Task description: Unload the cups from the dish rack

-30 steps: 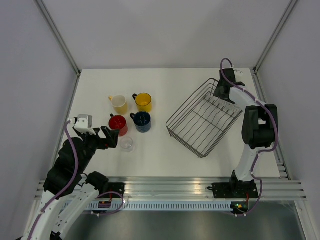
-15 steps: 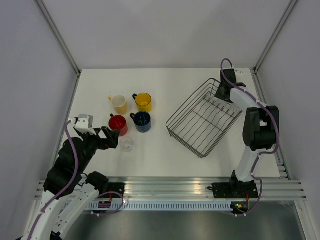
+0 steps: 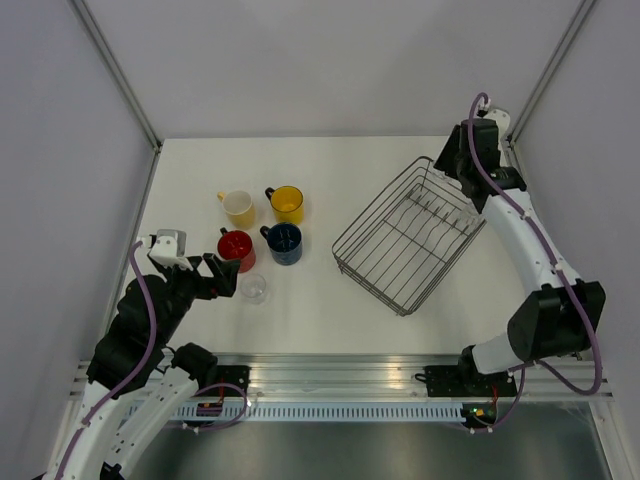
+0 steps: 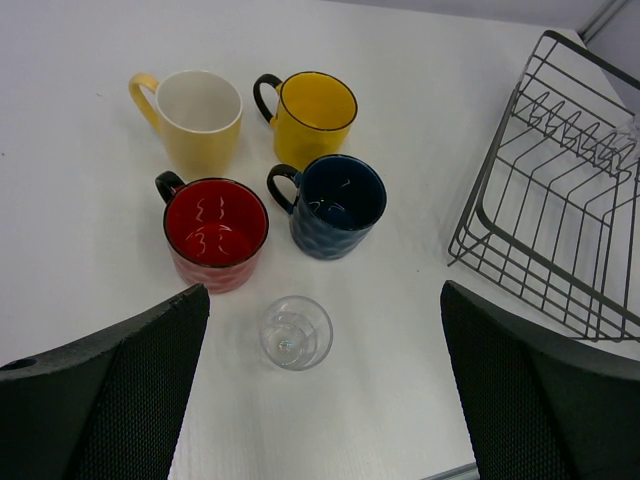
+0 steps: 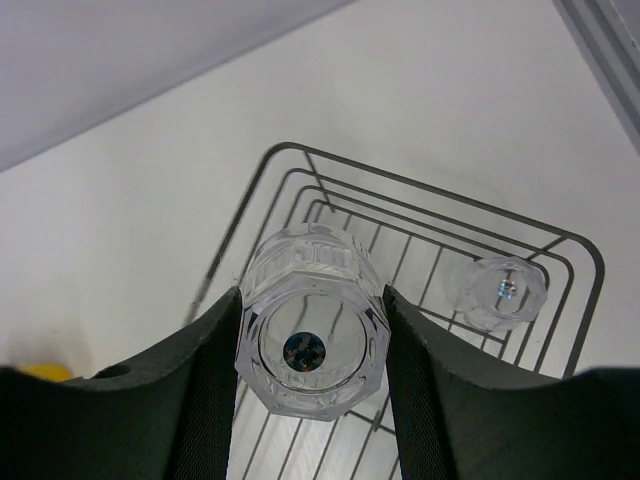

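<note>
Four mugs (image 3: 283,241) left, tumbler (image 3: 254,288) before them; dish rack (image 3: 408,236) right, second tumbler (image 5: 500,292) inside, third tumbler (image 5: 312,340) above.

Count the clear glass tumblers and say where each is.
3. One tumbler stands by the red mug; a second tumbler is held in the right gripper above the dish rack; a third tumbler sits inside it.

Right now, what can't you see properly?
- Top view: the right gripper hides its tumbler; the other tumbler in the dish rack is too clear to spot.
- Left wrist view: the right edge cuts off the dish rack.
- Right wrist view: a finger hides most of a yellow mug.
</note>
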`<action>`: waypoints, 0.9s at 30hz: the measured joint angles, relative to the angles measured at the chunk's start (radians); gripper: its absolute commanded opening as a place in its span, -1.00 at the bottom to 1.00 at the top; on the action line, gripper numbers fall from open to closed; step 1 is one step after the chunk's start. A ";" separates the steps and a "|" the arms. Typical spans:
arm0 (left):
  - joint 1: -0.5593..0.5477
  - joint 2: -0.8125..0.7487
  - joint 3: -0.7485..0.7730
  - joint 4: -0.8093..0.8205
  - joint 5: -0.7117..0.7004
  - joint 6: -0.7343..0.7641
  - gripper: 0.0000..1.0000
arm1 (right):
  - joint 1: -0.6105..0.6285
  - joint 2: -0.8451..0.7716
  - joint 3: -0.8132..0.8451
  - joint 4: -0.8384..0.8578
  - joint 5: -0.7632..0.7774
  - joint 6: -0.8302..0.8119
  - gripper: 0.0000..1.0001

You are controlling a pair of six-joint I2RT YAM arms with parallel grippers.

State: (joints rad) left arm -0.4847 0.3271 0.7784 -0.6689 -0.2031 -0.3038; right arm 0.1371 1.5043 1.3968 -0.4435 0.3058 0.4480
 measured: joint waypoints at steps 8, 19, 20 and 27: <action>0.000 0.000 0.000 0.037 0.082 -0.001 0.99 | 0.089 -0.206 -0.092 0.088 -0.253 0.045 -0.99; 0.000 0.014 -0.077 0.299 0.428 -0.124 0.99 | 0.256 -0.260 -0.291 0.348 -0.650 0.243 -0.99; 0.000 0.024 -0.092 0.341 0.465 -0.148 0.99 | 0.272 -0.260 -0.299 0.371 -0.669 0.259 -0.99; 0.000 0.106 -0.166 0.615 0.658 -0.303 0.99 | 0.377 -0.260 -0.335 0.500 -0.753 0.334 -0.99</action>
State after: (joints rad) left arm -0.4847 0.4328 0.6121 -0.0536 0.4545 -0.6067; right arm 0.5137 1.2442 1.0615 0.0566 -0.4477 0.7822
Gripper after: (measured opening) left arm 0.993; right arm 0.572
